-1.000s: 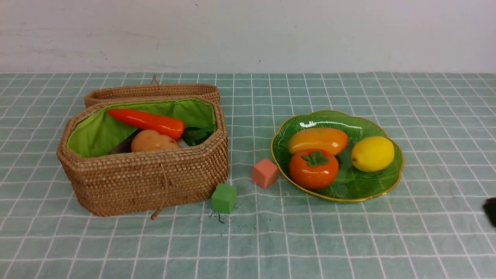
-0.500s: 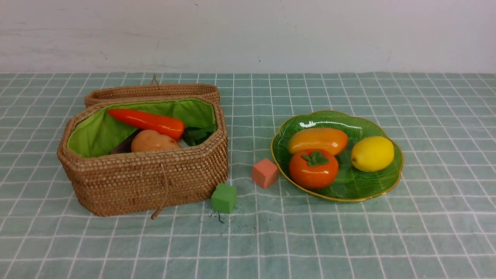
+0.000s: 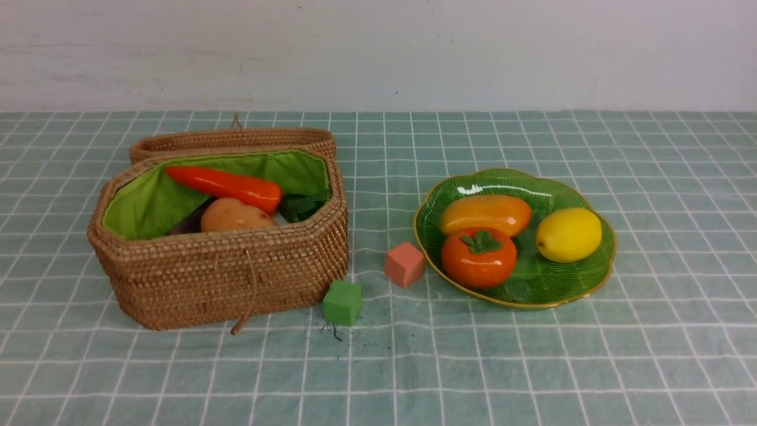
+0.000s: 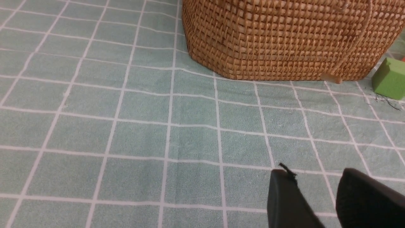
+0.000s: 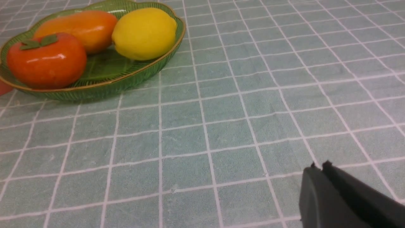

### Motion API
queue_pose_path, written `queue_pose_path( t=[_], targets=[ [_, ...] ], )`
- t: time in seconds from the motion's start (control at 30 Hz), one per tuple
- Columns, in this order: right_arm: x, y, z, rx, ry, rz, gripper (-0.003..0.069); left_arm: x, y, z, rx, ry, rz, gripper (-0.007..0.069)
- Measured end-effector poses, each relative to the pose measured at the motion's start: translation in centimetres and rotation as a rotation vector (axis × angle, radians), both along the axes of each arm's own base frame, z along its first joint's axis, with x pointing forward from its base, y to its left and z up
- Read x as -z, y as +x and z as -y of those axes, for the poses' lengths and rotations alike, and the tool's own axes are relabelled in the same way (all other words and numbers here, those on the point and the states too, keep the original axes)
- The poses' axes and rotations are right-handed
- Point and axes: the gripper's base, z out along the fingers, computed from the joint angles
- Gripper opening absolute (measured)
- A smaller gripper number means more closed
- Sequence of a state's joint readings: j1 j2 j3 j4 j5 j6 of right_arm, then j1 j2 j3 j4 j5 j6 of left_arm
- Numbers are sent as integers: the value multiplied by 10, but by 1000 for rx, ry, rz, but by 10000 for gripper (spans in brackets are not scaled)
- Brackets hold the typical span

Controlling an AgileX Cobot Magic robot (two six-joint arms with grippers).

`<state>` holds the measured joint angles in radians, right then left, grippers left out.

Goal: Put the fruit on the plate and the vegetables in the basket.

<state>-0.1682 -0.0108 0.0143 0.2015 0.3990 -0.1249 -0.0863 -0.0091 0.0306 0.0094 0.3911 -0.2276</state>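
Observation:
On the green plate [image 3: 585, 284] lie the mango [image 3: 485, 215], the persimmon [image 3: 478, 257] and the lemon [image 3: 568, 234]. The open wicker basket [image 3: 219, 278] holds the carrot [image 3: 227, 186], the potato [image 3: 233, 218] and a sliver of the purple eggplant [image 3: 190, 224]; the radish is hidden. Neither arm shows in the front view. My left gripper [image 4: 313, 172] hangs open and empty over bare cloth in front of the basket [image 4: 284, 38]. My right gripper [image 5: 320, 166] is shut on nothing, over the cloth well away from the plate [image 5: 126, 80].
A pink cube [image 3: 404, 264] sits just left of the plate and a green cube [image 3: 342, 302] by the basket's front right corner, with dark crumbs on the cloth beside it. The basket's lid [image 3: 233, 141] lies back behind it. The checked cloth runs to a white wall.
The dark tip of the right arm seen at the right edge of the front view one second ago has left that view. Nothing on the table has moved.

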Motion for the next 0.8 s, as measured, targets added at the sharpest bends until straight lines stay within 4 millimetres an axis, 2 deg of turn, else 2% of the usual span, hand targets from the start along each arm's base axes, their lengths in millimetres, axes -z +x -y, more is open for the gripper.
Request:
queue_pose_path(
  t=[0.8],
  targets=[
    [0,0,0,0,0,1,50,0,0,0,0,0,0,239]
  ],
)
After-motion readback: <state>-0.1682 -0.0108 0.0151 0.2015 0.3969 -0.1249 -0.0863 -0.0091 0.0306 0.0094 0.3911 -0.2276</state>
